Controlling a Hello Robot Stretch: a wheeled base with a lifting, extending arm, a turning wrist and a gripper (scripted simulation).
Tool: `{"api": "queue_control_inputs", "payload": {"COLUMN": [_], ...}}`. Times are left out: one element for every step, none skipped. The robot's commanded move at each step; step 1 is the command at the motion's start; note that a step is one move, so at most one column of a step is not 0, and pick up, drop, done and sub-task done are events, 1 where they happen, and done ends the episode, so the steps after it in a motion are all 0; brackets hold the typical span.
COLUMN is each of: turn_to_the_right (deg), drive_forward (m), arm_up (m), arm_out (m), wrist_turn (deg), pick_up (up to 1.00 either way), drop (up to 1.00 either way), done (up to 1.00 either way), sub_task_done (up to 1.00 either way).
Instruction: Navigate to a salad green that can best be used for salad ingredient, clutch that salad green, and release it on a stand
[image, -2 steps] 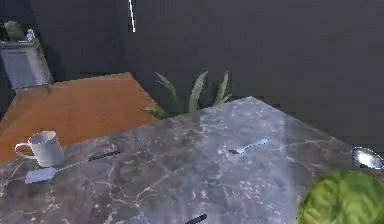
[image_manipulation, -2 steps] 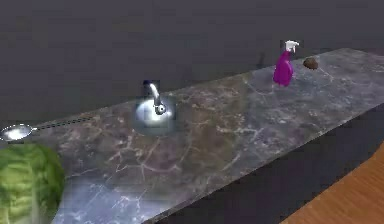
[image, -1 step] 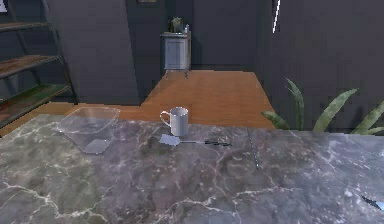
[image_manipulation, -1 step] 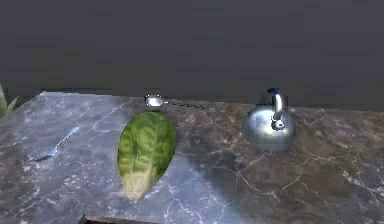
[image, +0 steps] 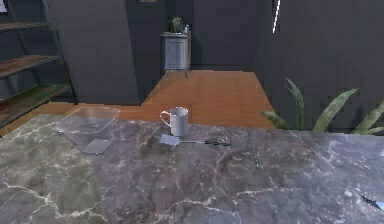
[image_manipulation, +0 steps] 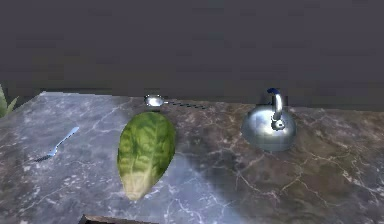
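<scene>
A green salad leaf (image_manipulation: 146, 153) is seen lying on the marble counter (image_manipulation: 330, 170), between a thin fork-like thing (image_manipulation: 60, 143) and a shiny kettle (image_manipulation: 269, 124). A dark shape (image_manipulation: 115, 219) below the leaf is cut off at the bottom edge and cannot be made out. The gripper's state cannot be told.

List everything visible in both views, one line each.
countertop: one, grey marble, foreground of both views
mug: one, white, forward view, mid-countertop
lettuce: one, green, arm side view, lying on the countertop
kettle: one, silver, right of the lettuce
spoon: one, silver, behind the lettuce
small utensil: one, pale, arm side view's left
shelves: one unit, dark, forward view's left
cabinet: one, grey, far across the floor
leafy plant: one, green, forward view's right
</scene>
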Motion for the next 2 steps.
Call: {"api": "queue_control_inputs", "payload": {"turn_to_the_right": [0.0,0.0], "drive_forward": [0.00,0.00], "arm_up": [0.38,0.00], "arm_out": [0.00,0.02], "wrist_turn": [0.0,0.0], "pick_up": [0.00,0.00], "drop": [0.00,0.00], "done": [0.00,0.00], "sub_task_done": [0.00,0.00]}}
